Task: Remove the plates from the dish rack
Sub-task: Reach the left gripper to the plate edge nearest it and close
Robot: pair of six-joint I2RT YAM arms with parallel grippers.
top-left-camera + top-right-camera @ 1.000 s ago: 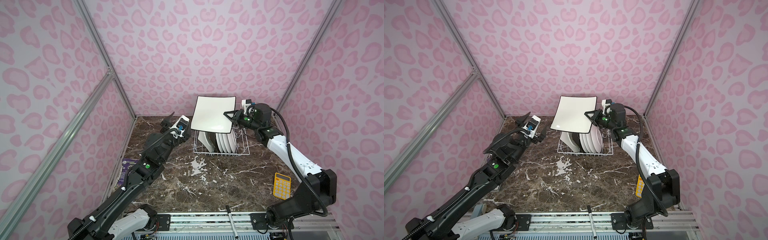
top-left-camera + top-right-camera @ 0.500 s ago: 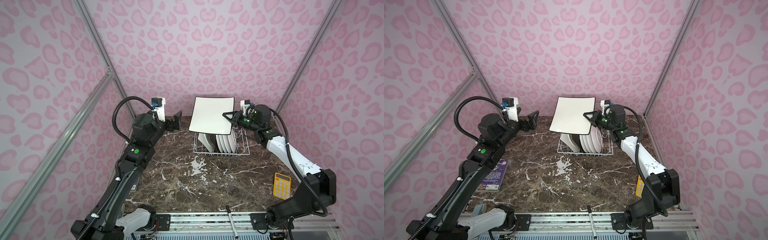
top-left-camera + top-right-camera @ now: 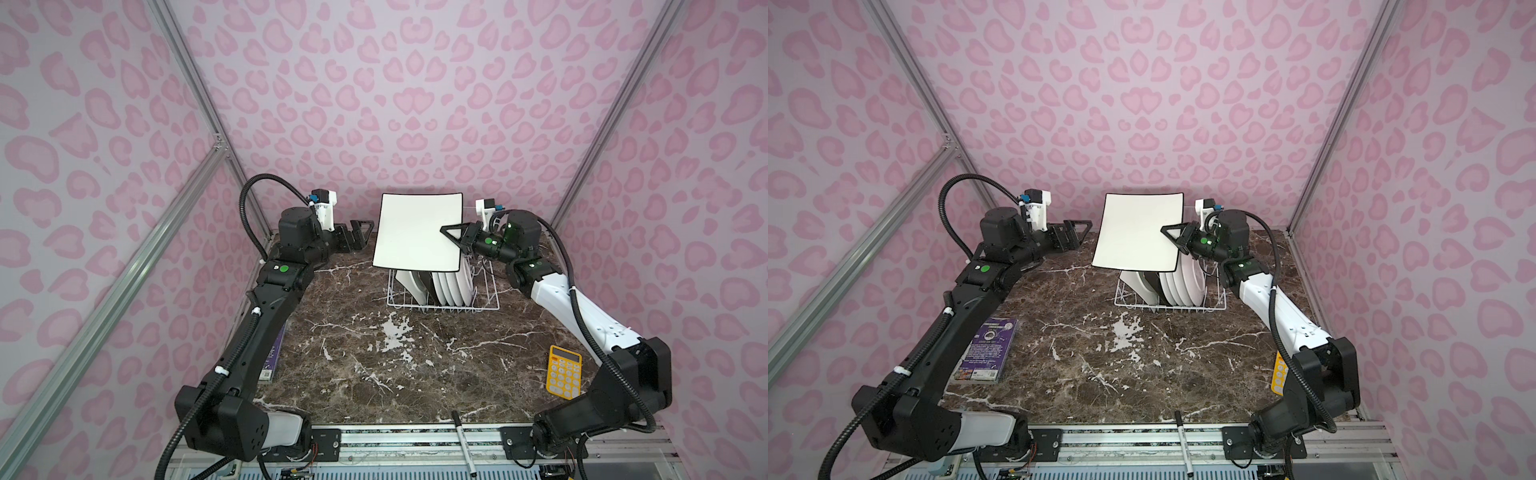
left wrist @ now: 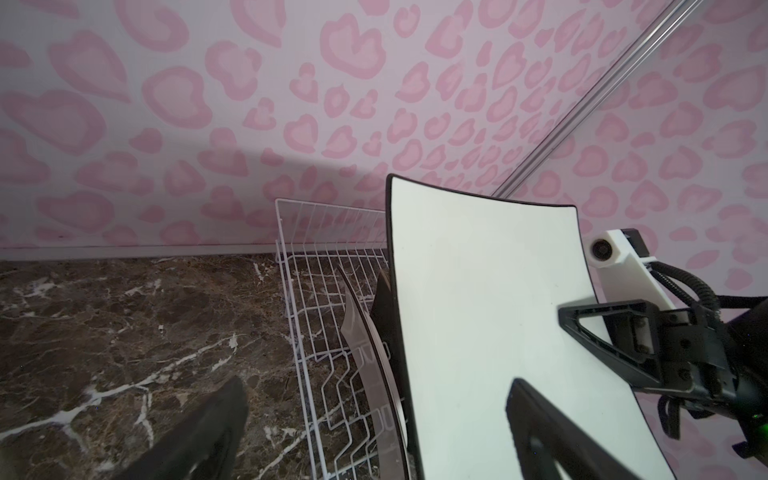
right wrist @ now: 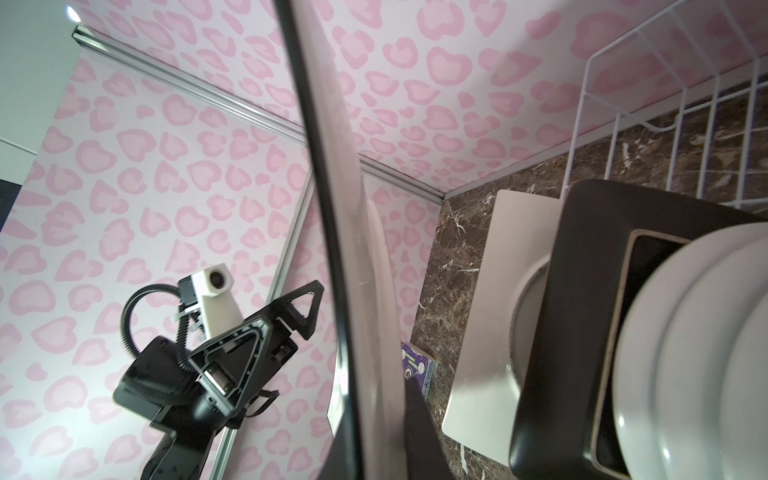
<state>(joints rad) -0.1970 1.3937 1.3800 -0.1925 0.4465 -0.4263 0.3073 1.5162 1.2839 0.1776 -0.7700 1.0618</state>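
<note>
My right gripper (image 3: 453, 237) (image 3: 1170, 233) is shut on the right edge of a large square white plate (image 3: 417, 230) (image 3: 1138, 230) with a dark rim. The plate hangs tilted above the dish rack (image 3: 444, 308) (image 3: 1171, 307). My left gripper (image 3: 360, 235) (image 3: 1077, 232) stands open just left of that plate's left edge. In the left wrist view the plate (image 4: 478, 311) lines up between its spread fingers. In the rack stand a leaning white square plate (image 5: 486, 332), a dark square plate (image 5: 561, 311) and several round white plates (image 3: 451, 282) (image 5: 685, 353).
A yellow calculator (image 3: 563, 372) lies at the front right beside the right arm's base. A purple booklet (image 3: 986, 353) lies by the left wall under the left arm. A black marker (image 3: 464, 442) rests on the front rail. The rack stands close to the back wall.
My left arm has turned and moved sideways to the plate's left edge, its gripper opening fully. The right gripper has kept the plate almost still above the rack.
</note>
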